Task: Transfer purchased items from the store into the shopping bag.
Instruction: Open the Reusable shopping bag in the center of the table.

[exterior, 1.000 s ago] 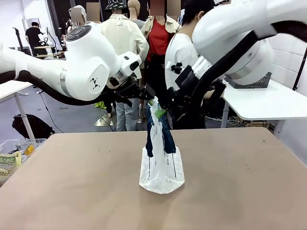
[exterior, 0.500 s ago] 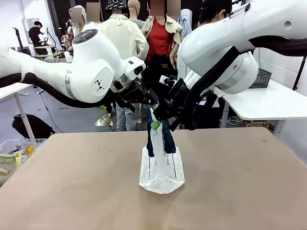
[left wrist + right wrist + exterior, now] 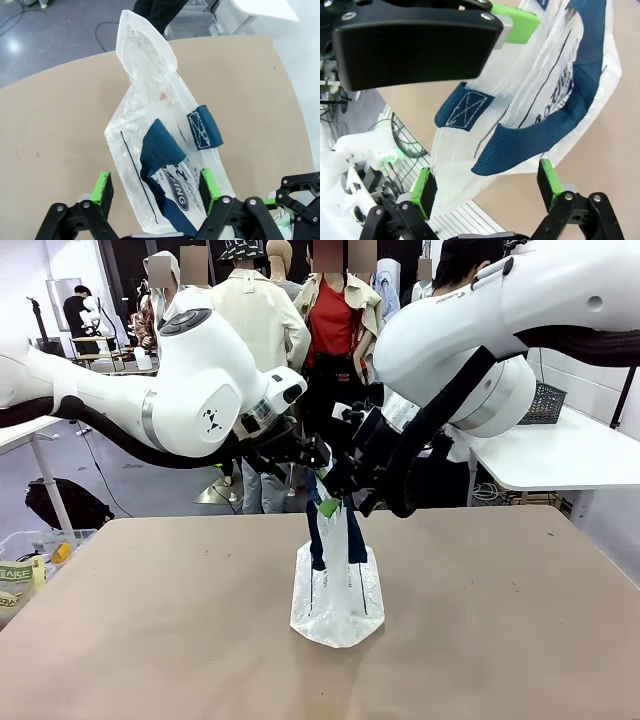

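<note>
Upright on the tabletop [image 3: 150, 640], the shopping bag [image 3: 337, 590] runs 6 to 12 o'clock, its top between the left pincer [image 3: 156, 189] and right pincer [image 3: 486, 183], both spread wide.

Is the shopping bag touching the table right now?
Touching. Front view shows the shopping bag standing with its base flat on the table.
</note>
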